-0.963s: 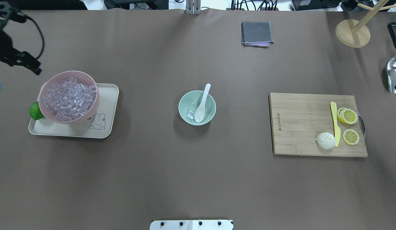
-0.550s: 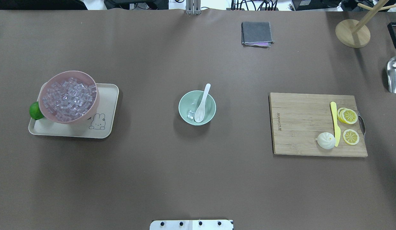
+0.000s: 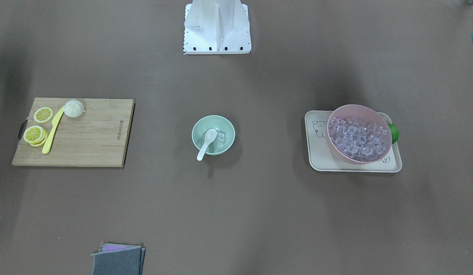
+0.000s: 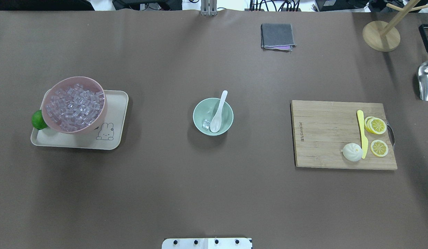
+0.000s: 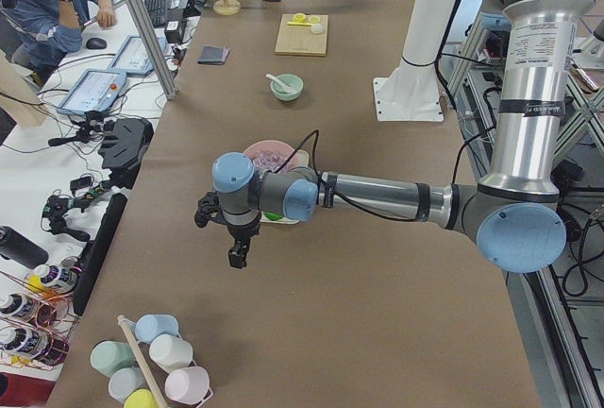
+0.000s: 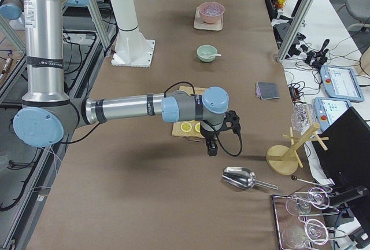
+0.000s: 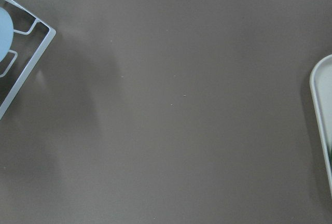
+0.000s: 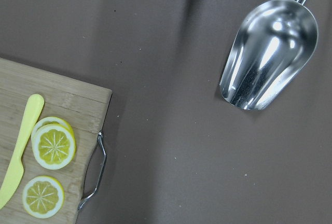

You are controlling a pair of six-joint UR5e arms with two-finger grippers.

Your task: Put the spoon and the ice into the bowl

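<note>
The pale mint-green bowl [image 4: 228, 119] stands mid-table and also shows in the front view [image 3: 200, 131]. The white spoon [image 4: 219, 110] lies in it, scoop down and handle over the far rim. One clear ice cube [image 4: 206, 123] lies in the bowl beside the scoop, also in the front view [image 3: 221, 136]. My left gripper [image 5: 236, 249] hangs over bare table beyond the tray, far from the bowl. My right gripper [image 6: 211, 147] hangs past the cutting board near the metal scoop. Both show only in side views, and both are open.
A pink bowl [image 4: 98, 122] full of ice cubes stands on a beige tray [image 4: 115, 114] with a lime [image 4: 37, 119] at the left. A cutting board [image 4: 324, 135] with a yellow knife, lemon slices and a bun lies right. A metal scoop [image 4: 426, 81], grey cloth [image 4: 277, 36] and wooden stand [image 4: 381, 36] lie far right and back.
The left gripper has gone out of the overhead view at the upper left, and a dark part at the right edge by the scoop has gone too. The bowl, spoon and ice have not moved.
</note>
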